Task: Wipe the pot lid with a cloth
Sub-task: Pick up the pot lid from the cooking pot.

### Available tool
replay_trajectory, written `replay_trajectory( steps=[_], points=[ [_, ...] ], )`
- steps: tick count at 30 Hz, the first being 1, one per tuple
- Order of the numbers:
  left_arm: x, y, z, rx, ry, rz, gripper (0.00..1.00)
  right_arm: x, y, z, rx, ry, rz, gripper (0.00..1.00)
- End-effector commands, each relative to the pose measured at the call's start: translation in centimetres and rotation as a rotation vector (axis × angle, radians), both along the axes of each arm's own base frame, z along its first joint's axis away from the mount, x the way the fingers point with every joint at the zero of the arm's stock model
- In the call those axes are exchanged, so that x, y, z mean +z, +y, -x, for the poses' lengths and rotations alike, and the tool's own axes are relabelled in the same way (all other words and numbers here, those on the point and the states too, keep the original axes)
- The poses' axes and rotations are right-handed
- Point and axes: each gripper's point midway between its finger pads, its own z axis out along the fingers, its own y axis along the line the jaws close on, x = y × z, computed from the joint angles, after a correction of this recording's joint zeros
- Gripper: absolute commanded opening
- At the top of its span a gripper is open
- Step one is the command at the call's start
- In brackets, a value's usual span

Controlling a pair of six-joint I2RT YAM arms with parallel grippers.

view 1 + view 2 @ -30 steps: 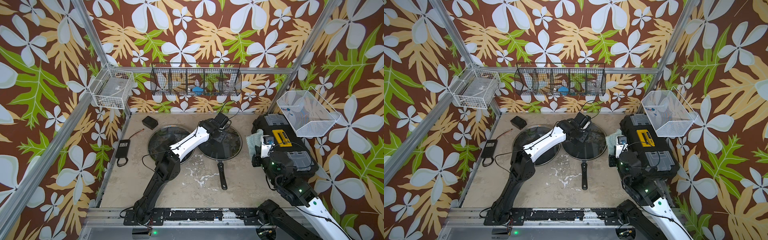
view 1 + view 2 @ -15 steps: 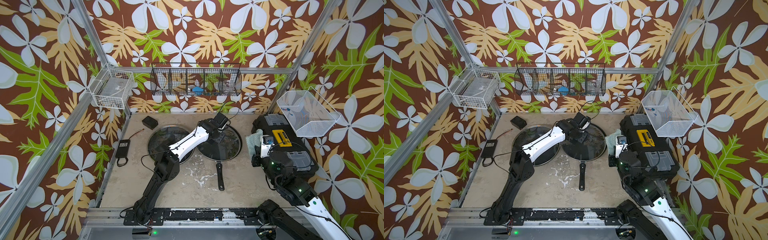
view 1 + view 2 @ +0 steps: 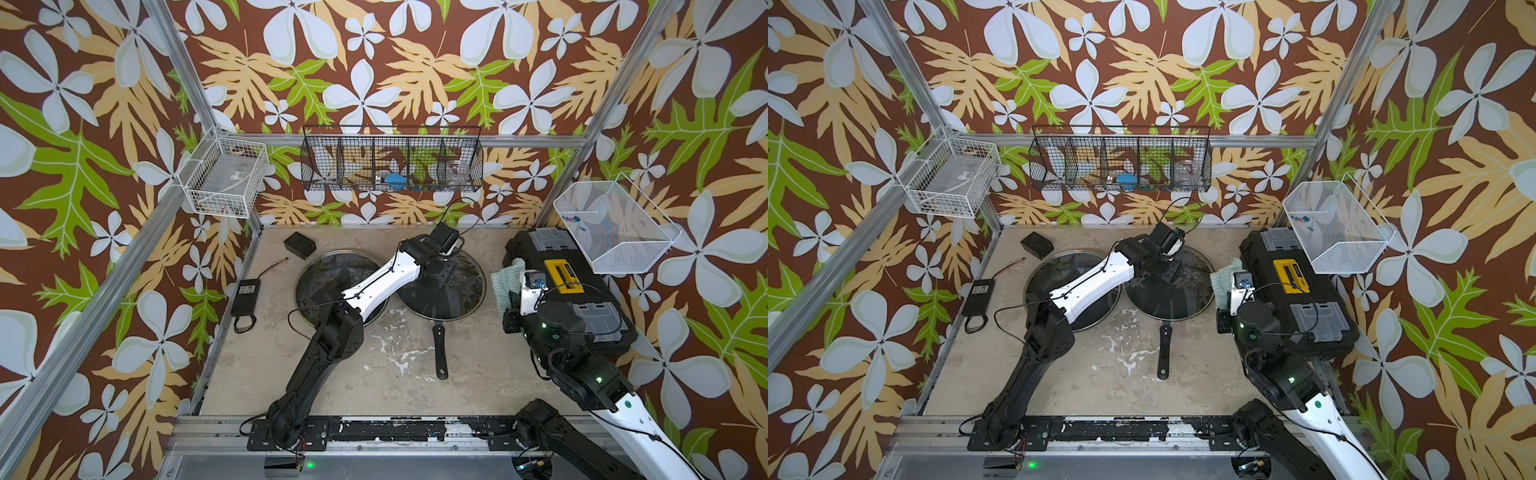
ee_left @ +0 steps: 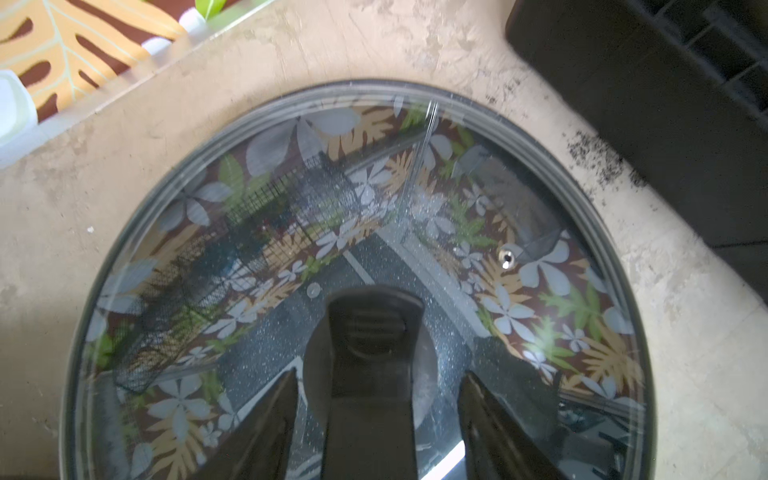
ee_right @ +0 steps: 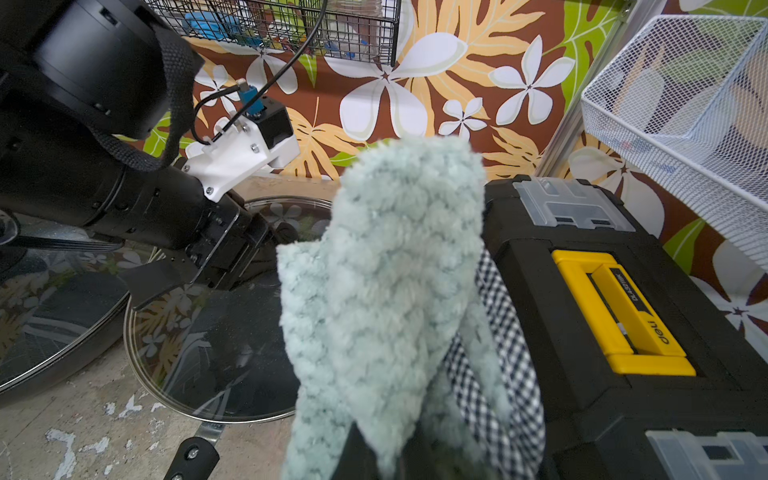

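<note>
The pot lid (image 3: 461, 291) is glass with a dark rim and lies on a black frying pan, reflecting the wallpaper (image 4: 291, 216). My left gripper (image 4: 376, 374) hangs over its middle. The jaws stand open on either side of the lid's black handle (image 4: 374, 328), with a gap on each side. In both top views the left gripper (image 3: 439, 269) (image 3: 1166, 270) is over the lid. My right gripper (image 5: 399, 457) is shut on the cloth (image 5: 386, 270), a pale teal nubby rag held upright. The cloth (image 3: 505, 282) is just right of the lid, beside the toolbox.
A second glass-lidded pan (image 3: 322, 282) lies left of the pot lid, under my left arm. The frying pan's handle (image 3: 440, 353) points toward the front. A black and yellow toolbox (image 3: 582, 316) fills the right side. A power adapter (image 3: 245, 291) and small black box (image 3: 300, 244) lie at the left.
My left gripper's jaws have opened off the lid's handle. The frying pan's handle has swung slightly left. The right arm and cloth have stayed put.
</note>
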Motion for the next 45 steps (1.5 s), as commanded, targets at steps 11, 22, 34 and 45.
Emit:
replay_trajectory(
  steps=[11, 22, 34, 45],
  points=[
    [-1.0, 0.4, 0.4, -0.074, -0.005, -0.084, 0.57, 1.0, -0.4, -0.1, -0.025, -0.033, -0.005, 0.0],
    [-3.6, 0.9, 1.4, -0.143, 0.037, -0.167, 0.5, 1.3, -0.8, 0.1, -0.033, -0.039, 0.009, 0.0],
    [-4.9, 2.3, 2.4, -0.187, 0.057, -0.256, 0.37, 1.2, -0.7, 0.0, -0.03, -0.038, 0.013, 0.0],
    [-6.1, 2.1, 3.3, -0.232, 0.098, -0.259, 0.4, 1.4, -0.6, 0.0, -0.029, -0.042, 0.009, 0.0]
  ],
)
